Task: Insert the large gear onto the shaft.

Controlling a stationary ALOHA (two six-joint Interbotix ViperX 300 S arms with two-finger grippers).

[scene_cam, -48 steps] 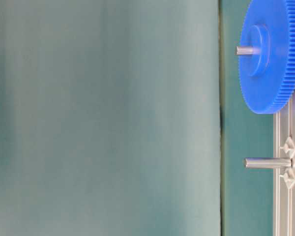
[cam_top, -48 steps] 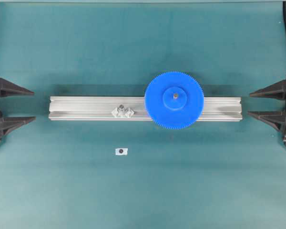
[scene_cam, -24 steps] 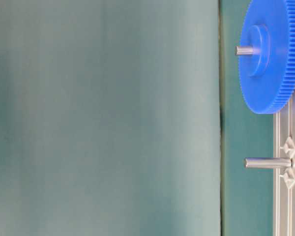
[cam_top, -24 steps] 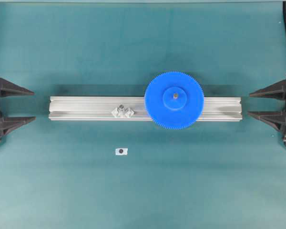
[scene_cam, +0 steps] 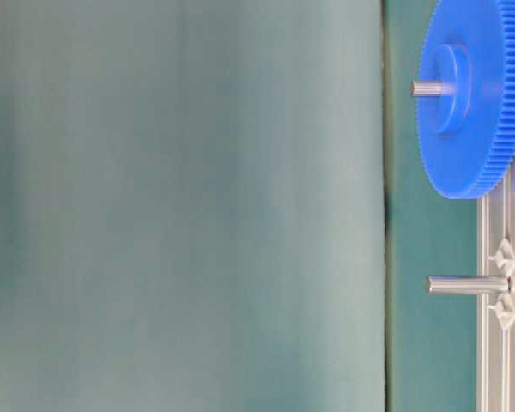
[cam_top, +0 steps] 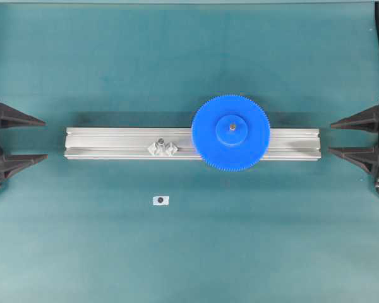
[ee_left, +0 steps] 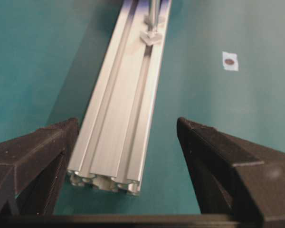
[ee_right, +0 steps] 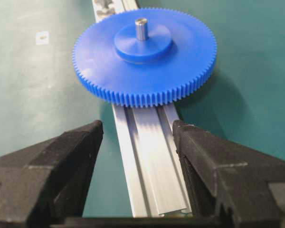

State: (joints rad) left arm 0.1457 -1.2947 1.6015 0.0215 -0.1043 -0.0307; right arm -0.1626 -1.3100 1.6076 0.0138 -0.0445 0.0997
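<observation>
Overhead: one large gear point(cam_top: 230, 132) sits on its shaft point(cam_top: 231, 126) on one aluminium rail point(cam_top: 114, 143); a second pin point(cam_top: 160, 141) stands bare; one sticker point(cam_top: 160, 200) lies on the tabletop point(cam_top: 177, 252).

Table-level: the gear rests flat on the rail.

Left wrist: left gripper point(ee_left: 126, 137), fingers spread, empty.

Right wrist: right gripper point(ee_right: 137, 137), likewise spread. You would judge the gear stiff, light plastic; take it by the toothed rim.

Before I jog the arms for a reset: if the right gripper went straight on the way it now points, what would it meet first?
Probably the aluminium rail: its near end lies between the open right gripper. Beyond it sits the large gear on the shaft.
</observation>
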